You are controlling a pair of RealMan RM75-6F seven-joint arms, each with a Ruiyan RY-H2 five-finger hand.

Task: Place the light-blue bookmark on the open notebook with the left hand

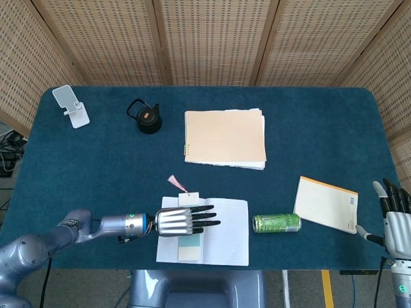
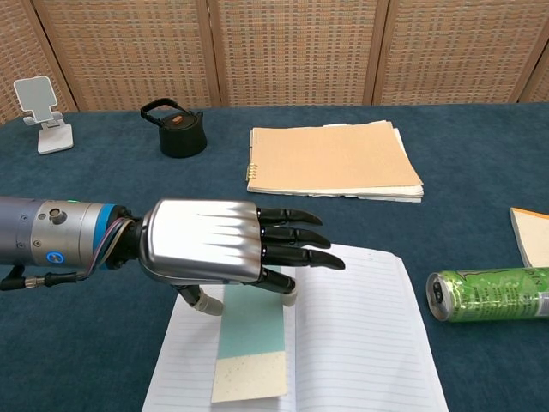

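The open notebook (image 1: 221, 234) lies at the table's near edge, white lined pages up (image 2: 360, 335). The light-blue bookmark (image 2: 251, 339), with a cream lower end, lies along the left page; its top end and pink tassel (image 1: 174, 183) stick out past the far side of the hand. My left hand (image 1: 183, 221) hovers palm down over it (image 2: 219, 245). Thumb and one finger curl under the palm and pinch the bookmark's upper part, while the other fingers stretch out to the right. My right hand (image 1: 396, 217) is at the table's right edge, fingers apart, holding nothing.
A green can (image 1: 277, 222) lies on its side just right of the notebook. An orange-edged pad (image 1: 326, 204) sits further right. A tan folder (image 1: 226, 138), a black teapot (image 1: 148, 117) and a white phone stand (image 1: 72, 106) are further back.
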